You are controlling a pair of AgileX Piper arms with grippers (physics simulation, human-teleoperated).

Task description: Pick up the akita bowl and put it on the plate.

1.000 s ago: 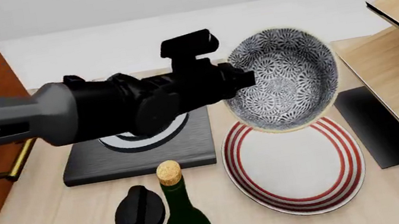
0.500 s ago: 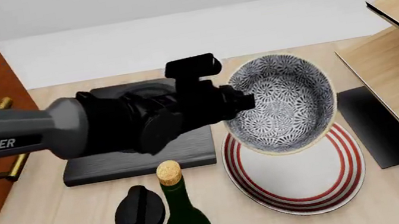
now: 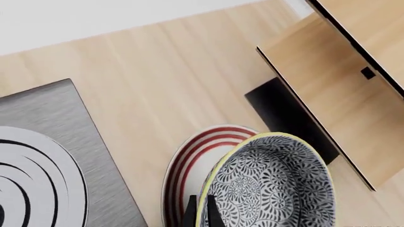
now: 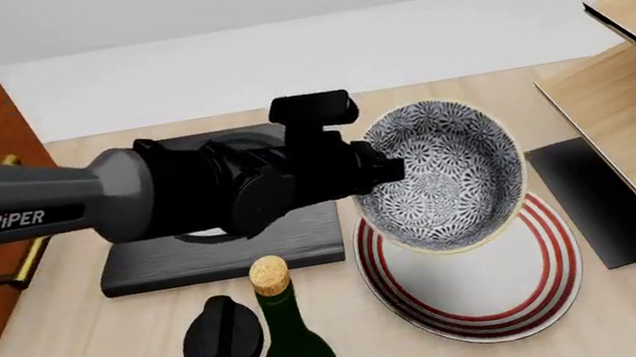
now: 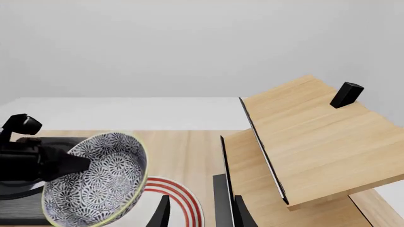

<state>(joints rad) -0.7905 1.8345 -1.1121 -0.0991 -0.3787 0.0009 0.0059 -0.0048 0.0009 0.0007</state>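
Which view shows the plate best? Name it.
The front view: nearly the whole plate shows, only its far part hidden behind the akita bowl in the left claw. Both wrist views catch only a slice of its red-ringed rim beside the bowl.

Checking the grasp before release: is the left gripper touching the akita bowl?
Touching. The left wrist view shows the left gripper with its fingers closed on the akita bowl rim, one each side.
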